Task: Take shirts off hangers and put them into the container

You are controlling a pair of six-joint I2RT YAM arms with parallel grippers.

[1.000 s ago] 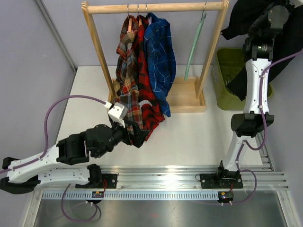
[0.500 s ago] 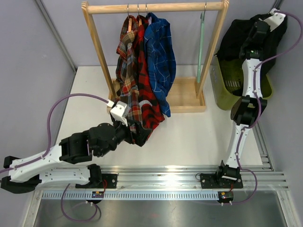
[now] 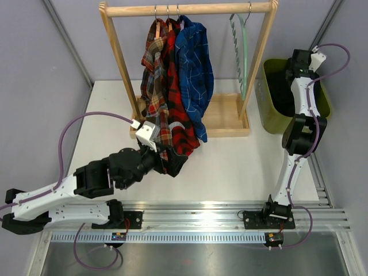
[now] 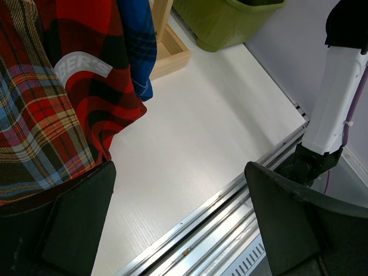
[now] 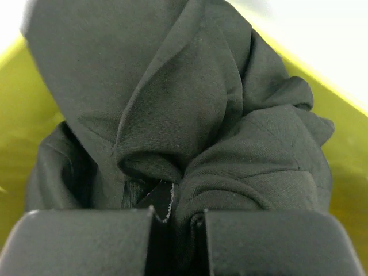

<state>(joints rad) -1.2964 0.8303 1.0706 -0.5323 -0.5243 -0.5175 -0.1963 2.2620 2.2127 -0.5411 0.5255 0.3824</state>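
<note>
Inside the container [image 5: 17, 126], right end effector [image 5: 175, 221] pinches black shirt [image 5: 190, 115].

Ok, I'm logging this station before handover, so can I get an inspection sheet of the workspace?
Surface: white table, no spills seen.
Job's things: brown-tan plaid shirt, red-black plaid shirt and blue checked shirt hang on wooden rack; pale green hanger bare; black shirt in olive-green plastic bin.
Clutter: nothing seen.
Grippers: left gripper open beside plaid hems; right gripper shut on black shirt.
Cables: purple cables loop along both arms.
Surroundings: grey walls, metal base rail.
</note>
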